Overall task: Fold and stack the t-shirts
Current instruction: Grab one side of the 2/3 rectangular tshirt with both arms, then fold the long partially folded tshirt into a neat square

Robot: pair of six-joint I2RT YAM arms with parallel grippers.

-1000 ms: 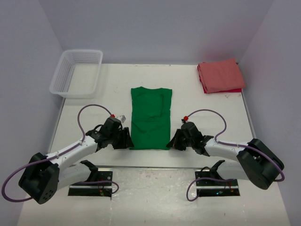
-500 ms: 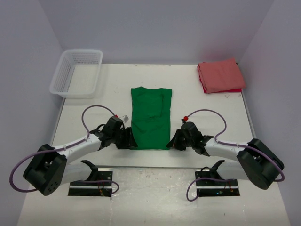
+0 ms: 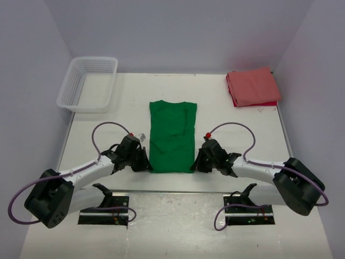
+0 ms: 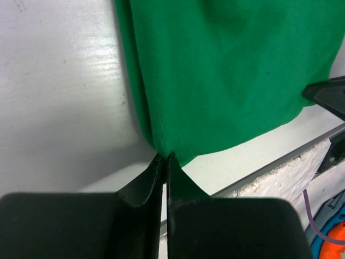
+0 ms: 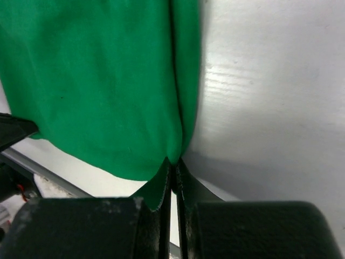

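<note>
At the far left of the desk [image 3: 135,91] I note a white mesh basket [image 3: 89,83], which plays no part at present. Nearer me, my left hand [image 3: 147,162] is closed, its jaws pinching the near-left corner of the green t-shirt [image 3: 172,135]. The wrist view shows the hem running in between the tips. That shirt lies flat at the desk's centre, its sides folded in to a narrow strip, collar end away from me. My right hand [image 3: 195,163] is likewise clamped on the near-right corner. At the far right sits the salmon-red t-shirt [image 3: 252,86], folded into a compact square.

Assessment: one shirt is done and the green one is part-folded. Remaining, in my judgement: fold it hem to collar, then stack it on the red one.
</note>
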